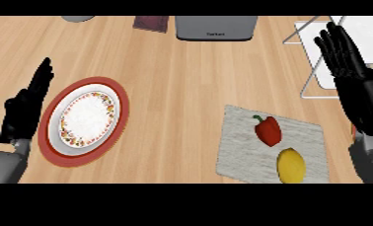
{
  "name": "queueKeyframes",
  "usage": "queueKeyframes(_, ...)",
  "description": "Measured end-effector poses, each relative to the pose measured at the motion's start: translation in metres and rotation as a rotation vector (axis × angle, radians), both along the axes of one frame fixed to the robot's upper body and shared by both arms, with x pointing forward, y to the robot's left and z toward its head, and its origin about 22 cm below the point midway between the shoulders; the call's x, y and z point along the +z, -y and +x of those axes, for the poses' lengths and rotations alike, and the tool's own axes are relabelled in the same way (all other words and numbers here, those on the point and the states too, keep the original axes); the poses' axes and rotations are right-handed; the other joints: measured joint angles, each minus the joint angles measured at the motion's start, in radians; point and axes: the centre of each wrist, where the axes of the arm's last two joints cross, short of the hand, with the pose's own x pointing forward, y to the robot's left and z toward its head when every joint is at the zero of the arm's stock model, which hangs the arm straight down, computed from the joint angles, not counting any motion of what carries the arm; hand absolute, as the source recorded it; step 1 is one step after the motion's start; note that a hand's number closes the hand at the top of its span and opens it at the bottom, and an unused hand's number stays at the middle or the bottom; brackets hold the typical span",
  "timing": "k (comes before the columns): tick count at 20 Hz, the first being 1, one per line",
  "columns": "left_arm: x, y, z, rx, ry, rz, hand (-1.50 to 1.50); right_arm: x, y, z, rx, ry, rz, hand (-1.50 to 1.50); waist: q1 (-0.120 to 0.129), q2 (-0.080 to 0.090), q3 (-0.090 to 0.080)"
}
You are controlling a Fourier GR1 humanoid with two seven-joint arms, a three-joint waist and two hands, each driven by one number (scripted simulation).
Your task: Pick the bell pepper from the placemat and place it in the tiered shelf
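A red bell pepper [268, 130] with a green stem lies on a grey placemat [241, 146] at the lower right of the counter. A yellow lemon [291, 165] sits just in front of it on the same mat. The white tiered shelf [315, 72] stands at the right edge, partly behind my right hand [348, 67]. That hand is open with fingers straight and pointing up, to the right of and beyond the pepper, not touching it. My left hand [27, 104] is open at the left edge, fingers up, resting.
A patterned white plate [87, 116] sits on a round red mat [55, 148] at the left. A grey toaster-like appliance [215, 27] stands at the back centre, with a dark red item [151, 23] and a grey object [78, 18] to its left.
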Motion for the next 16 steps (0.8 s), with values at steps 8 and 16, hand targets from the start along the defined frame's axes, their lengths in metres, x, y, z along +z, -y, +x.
queueKeyframes(8, -0.043, 0.020, -0.021, 0.042, -0.244, -0.270, 0.00, -0.010, 0.091, -0.012, -0.249, -0.114, -0.219, 1.50, -0.030, 0.027, -0.018)
queueKeyframes(16, -0.055, 0.045, -0.027, 0.017, -0.372, -0.416, 0.00, -0.069, 0.159, -0.026, -0.298, -0.338, -0.233, -1.50, -0.016, 0.020, -0.014)
